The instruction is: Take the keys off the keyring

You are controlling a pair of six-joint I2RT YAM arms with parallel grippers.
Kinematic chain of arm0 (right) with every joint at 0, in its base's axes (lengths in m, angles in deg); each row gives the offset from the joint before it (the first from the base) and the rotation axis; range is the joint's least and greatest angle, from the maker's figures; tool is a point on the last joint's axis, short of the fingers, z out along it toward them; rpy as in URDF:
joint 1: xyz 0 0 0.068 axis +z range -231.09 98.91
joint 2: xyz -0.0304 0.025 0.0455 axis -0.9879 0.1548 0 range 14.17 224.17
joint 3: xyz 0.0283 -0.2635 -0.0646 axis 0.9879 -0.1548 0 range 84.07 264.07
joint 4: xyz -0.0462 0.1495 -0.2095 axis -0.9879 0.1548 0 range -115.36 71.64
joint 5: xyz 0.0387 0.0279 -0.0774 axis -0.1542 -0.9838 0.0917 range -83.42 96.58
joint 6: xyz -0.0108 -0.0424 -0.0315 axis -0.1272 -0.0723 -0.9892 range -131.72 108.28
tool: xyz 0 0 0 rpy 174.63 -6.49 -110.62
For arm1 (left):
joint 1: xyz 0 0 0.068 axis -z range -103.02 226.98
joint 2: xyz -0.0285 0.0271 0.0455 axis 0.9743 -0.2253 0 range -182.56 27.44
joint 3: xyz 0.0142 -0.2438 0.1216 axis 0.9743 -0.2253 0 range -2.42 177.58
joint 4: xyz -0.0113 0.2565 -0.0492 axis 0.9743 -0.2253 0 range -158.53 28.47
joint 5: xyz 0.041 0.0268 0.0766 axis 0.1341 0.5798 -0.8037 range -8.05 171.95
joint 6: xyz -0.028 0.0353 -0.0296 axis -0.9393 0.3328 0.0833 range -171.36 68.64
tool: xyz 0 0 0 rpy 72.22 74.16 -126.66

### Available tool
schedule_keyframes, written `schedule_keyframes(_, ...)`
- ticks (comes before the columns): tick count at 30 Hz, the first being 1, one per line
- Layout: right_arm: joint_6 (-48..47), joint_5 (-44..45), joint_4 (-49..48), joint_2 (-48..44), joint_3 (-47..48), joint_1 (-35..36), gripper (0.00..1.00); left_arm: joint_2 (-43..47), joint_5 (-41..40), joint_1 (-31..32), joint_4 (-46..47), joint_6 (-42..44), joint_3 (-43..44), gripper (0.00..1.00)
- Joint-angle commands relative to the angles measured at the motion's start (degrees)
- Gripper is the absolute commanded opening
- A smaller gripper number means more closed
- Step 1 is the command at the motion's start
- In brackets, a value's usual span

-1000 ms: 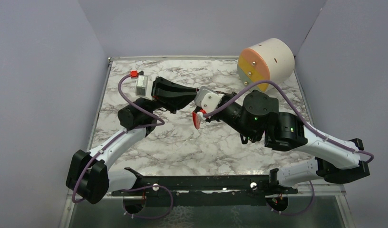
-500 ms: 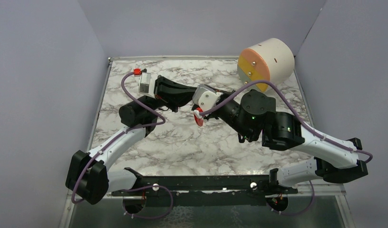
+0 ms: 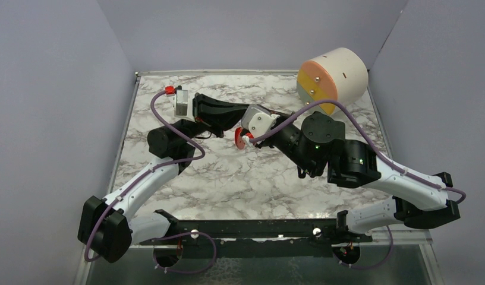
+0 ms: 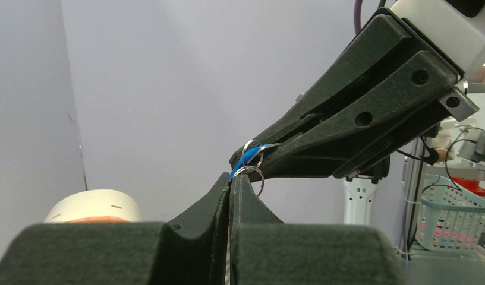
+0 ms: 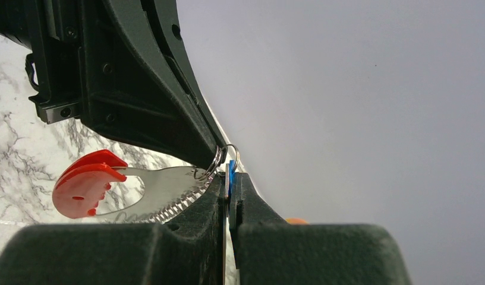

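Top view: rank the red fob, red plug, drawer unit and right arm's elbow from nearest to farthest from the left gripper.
From the left gripper:
1. The red fob, right at its tips, mid-table.
2. The red plug, back left, and the drawer unit, back right: too close to call.
3. The right arm's elbow, far right, near edge.

Right gripper (image 5: 230,185) pinches blue key (image 5: 230,171) (silver fob with red end hangs left).
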Motion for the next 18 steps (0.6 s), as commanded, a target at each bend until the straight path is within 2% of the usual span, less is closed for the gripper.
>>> schedule_keyframes(1, 0.45, 0.73, -2.98, -1.74, 0.75, 1.03, 0.01, 1.31, -6.42, -0.27, -7.02, 4.64, 0.83, 0.0)
schedule_keyframes(12, 0.26, 0.71, -2.47, -1.16, 1.39, 1.56, 0.01, 1.59, -11.42, -0.42, -15.18, 9.18, 2.33, 0.0)
schedule_keyframes(18, 0.58, 0.91, -1.07, -0.81, 2.01, 2.21, 0.01, 0.98, -12.81, -0.88, -15.82, 9.27, 3.44, 0.0)
